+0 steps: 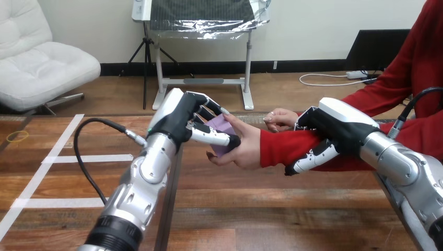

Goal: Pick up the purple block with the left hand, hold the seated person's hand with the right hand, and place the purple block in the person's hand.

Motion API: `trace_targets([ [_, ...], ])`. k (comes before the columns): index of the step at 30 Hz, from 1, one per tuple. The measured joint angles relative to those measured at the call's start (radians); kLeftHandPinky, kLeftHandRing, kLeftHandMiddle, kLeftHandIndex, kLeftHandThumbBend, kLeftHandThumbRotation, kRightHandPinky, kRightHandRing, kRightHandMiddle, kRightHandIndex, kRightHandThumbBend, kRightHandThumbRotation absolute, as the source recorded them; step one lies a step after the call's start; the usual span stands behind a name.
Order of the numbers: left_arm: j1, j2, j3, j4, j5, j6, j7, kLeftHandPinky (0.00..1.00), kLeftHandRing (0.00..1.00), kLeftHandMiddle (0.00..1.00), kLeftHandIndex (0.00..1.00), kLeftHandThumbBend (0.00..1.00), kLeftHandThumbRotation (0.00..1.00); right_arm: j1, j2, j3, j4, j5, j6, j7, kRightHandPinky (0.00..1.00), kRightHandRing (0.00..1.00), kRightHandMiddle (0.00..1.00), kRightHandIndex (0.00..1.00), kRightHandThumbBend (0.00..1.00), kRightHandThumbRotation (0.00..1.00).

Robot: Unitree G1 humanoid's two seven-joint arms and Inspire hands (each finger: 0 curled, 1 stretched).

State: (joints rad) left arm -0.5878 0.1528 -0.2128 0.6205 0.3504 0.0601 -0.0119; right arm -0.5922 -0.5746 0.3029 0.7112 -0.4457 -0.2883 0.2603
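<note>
The purple block [221, 130] lies against the palm of the person's hand [245, 146], which is held up over the middle of the table. My left hand [183, 117] reaches in from the left, its fingers and thumb curled round the block. So the block is touched by both my left hand and the person's hand. My right hand [324, 137] sits on the person's red-sleeved forearm [284, 146], fingers over the top and thumb curled underneath. The person's other hand [279, 119] rests just behind, near my right hand.
White tape lines [62, 157] mark the wooden table [261, 209] at the left. A black cable [83, 157] loops beside my left forearm. A yellow ring [17, 136] lies at the far left edge.
</note>
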Motion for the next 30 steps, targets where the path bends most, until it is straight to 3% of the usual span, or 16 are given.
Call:
trace_targets([
  [16, -0.018, -0.039, 0.002, 0.087, -0.010, -0.028, 0.031, 0.36, 0.44, 0.48, 0.46, 0.72, 0.00, 0.001, 0.008, 0.000, 0.000, 0.000, 0.025, 0.006, 0.29, 0.31, 0.35, 0.35, 0.94, 0.27],
  [30, -0.019, -0.054, 0.004, 0.115, -0.038, -0.039, 0.026, 0.38, 0.46, 0.50, 0.46, 0.71, 0.00, 0.003, 0.007, 0.000, -0.006, 0.000, 0.041, 0.012, 0.30, 0.31, 0.35, 0.36, 0.94, 0.26],
])
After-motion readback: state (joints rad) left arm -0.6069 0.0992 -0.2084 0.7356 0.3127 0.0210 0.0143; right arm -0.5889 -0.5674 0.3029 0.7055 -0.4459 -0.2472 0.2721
